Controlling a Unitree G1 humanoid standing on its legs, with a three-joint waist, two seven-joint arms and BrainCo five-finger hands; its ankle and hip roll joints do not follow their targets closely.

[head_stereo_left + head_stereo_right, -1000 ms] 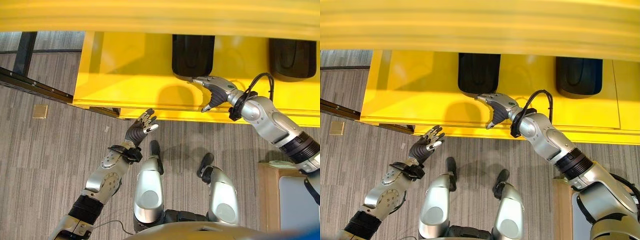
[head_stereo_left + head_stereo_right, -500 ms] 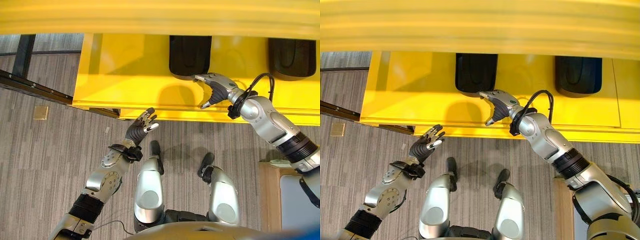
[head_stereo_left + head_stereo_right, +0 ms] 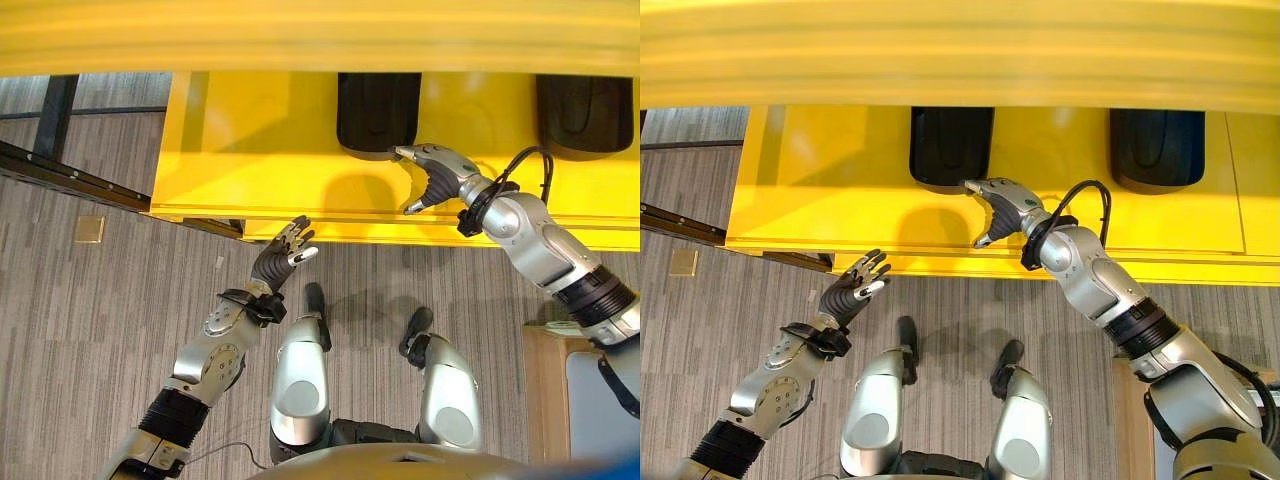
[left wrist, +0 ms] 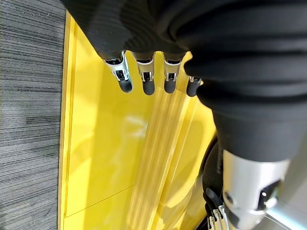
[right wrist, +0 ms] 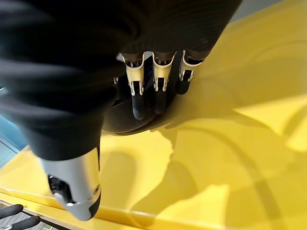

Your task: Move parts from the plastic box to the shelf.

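Two black parts lie on the yellow shelf [image 3: 260, 150], one in the middle [image 3: 378, 108] and one further right [image 3: 585, 112]. My right hand [image 3: 432, 172] reaches over the shelf, its fingers straight and their tips at the near end of the middle part. In the right wrist view the fingers [image 5: 144, 91] stretch out over that black part [image 5: 120, 125], with the thumb held apart. My left hand [image 3: 277, 258] hangs open and empty over the floor, just in front of the shelf's front edge. Its fingers [image 4: 144, 79] point at the yellow shelf [image 4: 105, 143].
An upper yellow shelf level [image 3: 320, 35] runs across the top. A black metal rail [image 3: 70, 175] crosses the floor at the left, beside a small tan square [image 3: 88, 229]. A wooden box [image 3: 545, 390] stands at the lower right.
My right hand has crept slightly to the right along the middle part's near end. The whole picture has shifted a little. The left hand has stayed still.
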